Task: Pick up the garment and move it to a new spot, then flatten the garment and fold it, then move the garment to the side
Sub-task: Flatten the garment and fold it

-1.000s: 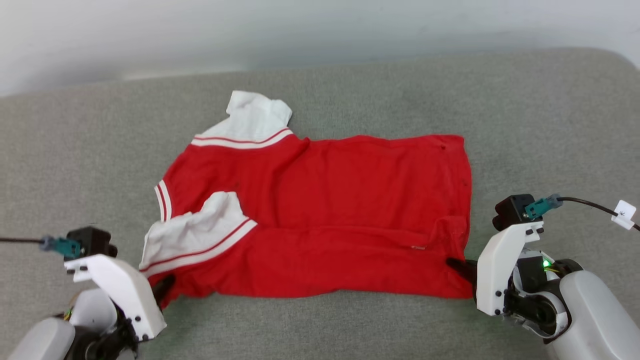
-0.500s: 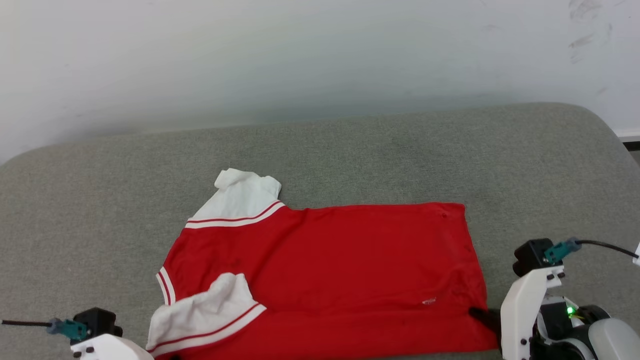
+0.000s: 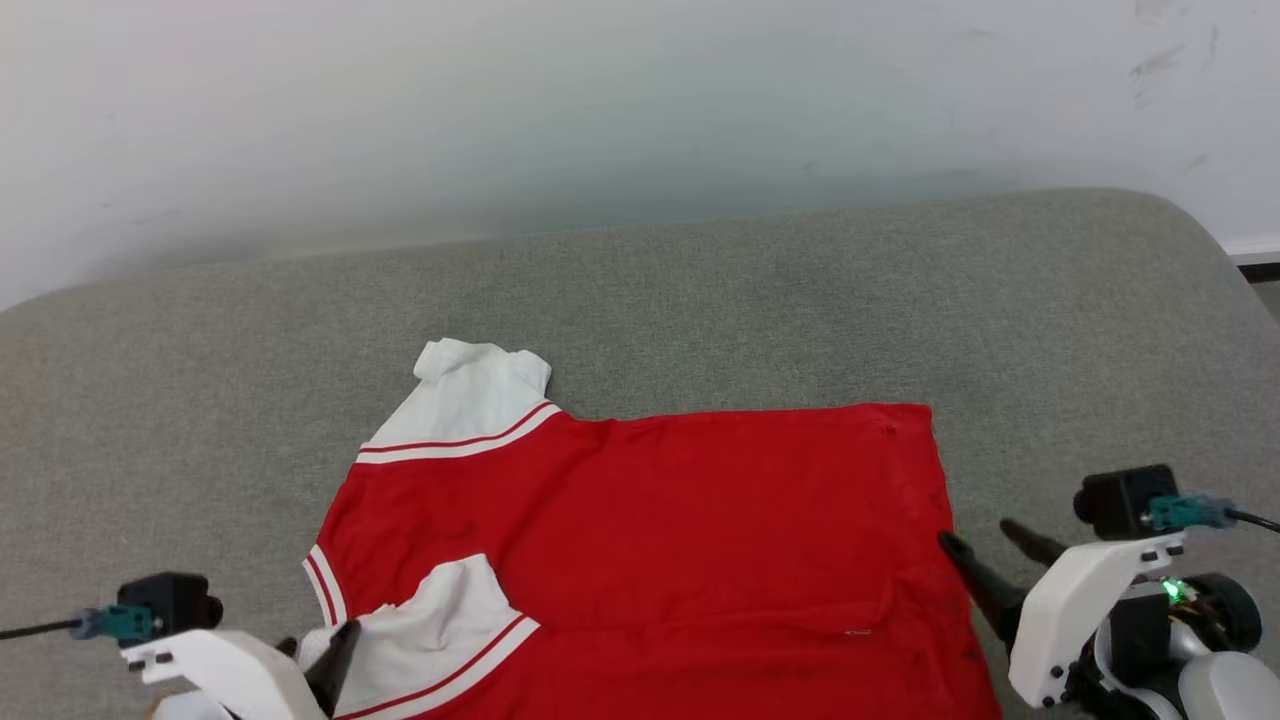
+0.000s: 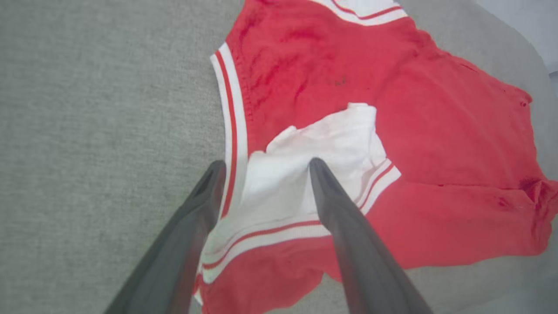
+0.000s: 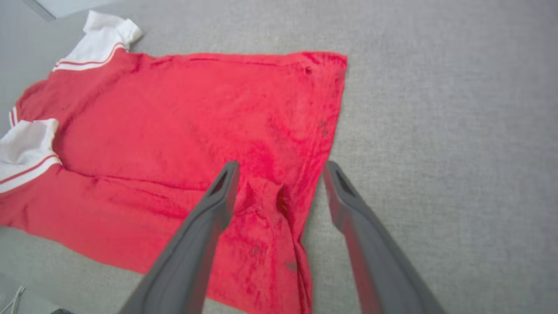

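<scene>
Grey cushion (image 3: 700, 280), garment (image 3: 680, 520) flat (one sleeve (image 4: 322, 144) folded in), left gripper (image 4: 266, 168) apart over sleeve, right gripper (image 5: 281, 168) apart at its edge.

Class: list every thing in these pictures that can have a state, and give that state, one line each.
garment: lying spread on the grey cushion, not held, rumpled near the hem.
near sleeve: folded over onto the red body.
far sleeve: laid out on the cushion.
left gripper: open, over the near sleeve.
right gripper: open, astride the hem.
</scene>
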Controlling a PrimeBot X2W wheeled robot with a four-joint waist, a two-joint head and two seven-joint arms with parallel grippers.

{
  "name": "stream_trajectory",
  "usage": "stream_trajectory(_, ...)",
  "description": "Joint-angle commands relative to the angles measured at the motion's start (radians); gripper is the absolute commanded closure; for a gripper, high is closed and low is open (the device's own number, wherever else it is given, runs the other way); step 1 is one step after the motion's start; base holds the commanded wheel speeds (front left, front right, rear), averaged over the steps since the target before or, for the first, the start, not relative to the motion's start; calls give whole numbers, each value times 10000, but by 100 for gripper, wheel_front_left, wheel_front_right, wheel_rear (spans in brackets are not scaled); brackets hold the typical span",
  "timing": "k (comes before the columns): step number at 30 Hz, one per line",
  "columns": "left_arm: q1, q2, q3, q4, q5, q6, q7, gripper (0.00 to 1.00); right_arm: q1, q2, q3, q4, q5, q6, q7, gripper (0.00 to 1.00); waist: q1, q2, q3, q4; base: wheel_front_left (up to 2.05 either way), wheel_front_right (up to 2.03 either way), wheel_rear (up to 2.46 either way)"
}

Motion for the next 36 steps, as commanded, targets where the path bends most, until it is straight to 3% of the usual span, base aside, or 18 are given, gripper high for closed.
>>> stream_trajectory(1,-254,57,63,-118,253,74,-207,0,144,171,-204,-194,-159,0,-484,0,0,-1,-32,-21,0,0,0)
stream_trajectory(9,-1698,75,317,-527,1641,221,-1852,0,-159,937,-1095,-1135,-1188,0,-2782,0,0,-1,401,-390,0,0,0)
stream_trajectory(14,-3099,202,375,-351,2307,140,-2299,0,-596,1267,-1286,-1727,-1565,0,-3180,0,0,-1,1373,-744,0,0,0)
stream_trajectory(18,-4435,368,392,244,2332,-138,-1928,0,-1070,1442,-1300,-2058,-1531,0,-3318,0,0,-1,2293,-1110,0,0,0)
stream_trajectory(22,-5678,675,365,1217,1930,-698,-986,0,-1465,1522,-1241,-1981,-1486,0,-3370,0,0,-1,2944,-1499,0,0,0)
stream_trajectory(29,-7225,1194,-14,3070,811,-1733,1784,0,-1843,1677,-1075,-1567,-1258,0,-3596,0,0,-1,3544,-2074,0,0,0)
stream_trajectory(32,-7568,1435,-277,3618,446,-1920,3128,0,-1962,1736,-992,-1371,-1160,0,-3728,0,0,-1,3730,-2292,0,0,0)
stream_trajectory(36,-7810,1673,-602,4119,127,-1776,4715,0,-1969,1803,-896,-1115,-1015,0,-3815,0,0,-1,3984,-2487,0,0,0)
